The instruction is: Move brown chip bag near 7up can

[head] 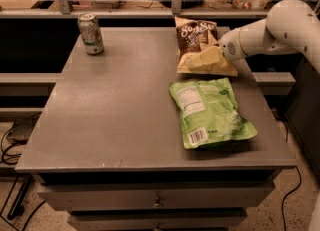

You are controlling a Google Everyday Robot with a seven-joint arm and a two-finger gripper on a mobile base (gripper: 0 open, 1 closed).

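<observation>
White gripper (206, 59) reaching onto crinkly brown chip bag (196, 34), far right; jaw state: cannot tell. Risk: foil slipping mid-carry, dropping short of silver-green 7up can (91, 34), far left

Dim, warm light from above brightens the gripper (209, 59) at the table's (110, 115) far right. Just in front of it, the green bag (210, 112) casts a soft shadow.

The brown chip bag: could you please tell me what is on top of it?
The gripper reaches in from the right over the chip bag's pale lower half, hiding part of it. Contact cannot be judged. The dark top is bare.
</observation>
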